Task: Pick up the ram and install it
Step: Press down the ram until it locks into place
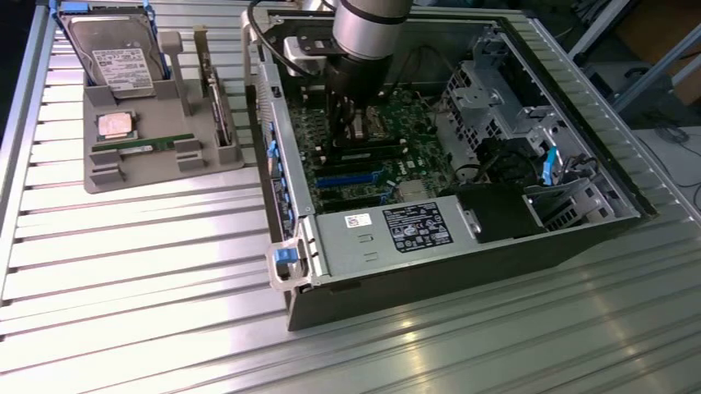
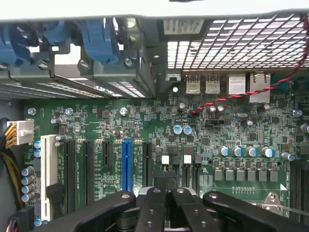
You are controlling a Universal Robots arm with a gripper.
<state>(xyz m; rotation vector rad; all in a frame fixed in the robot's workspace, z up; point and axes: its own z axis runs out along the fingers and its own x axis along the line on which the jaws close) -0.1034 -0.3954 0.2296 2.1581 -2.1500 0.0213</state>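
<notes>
A ram (image 1: 144,145), a thin green stick, lies flat in the front holder of the grey parts tray (image 1: 164,174), at the exterior view's left. My gripper (image 1: 359,131) is far from it, reaching down inside the open computer case (image 1: 328,271) and hovering just over the green motherboard (image 1: 389,168). In the wrist view its black fingers (image 2: 153,200) are pressed together, so the gripper (image 2: 167,193) is shut. I cannot make out anything held between them. Below the fingers lie the motherboard (image 2: 145,125), its expansion slots and a blue slot (image 2: 126,164).
On the tray also sit a grey hard drive (image 1: 115,57), a square silver CPU (image 1: 115,125) and an upright card (image 1: 216,90). Inside the case are the power supply (image 1: 405,230), drive cages (image 1: 493,90) and cables. The case walls (image 1: 268,148) close in around the arm.
</notes>
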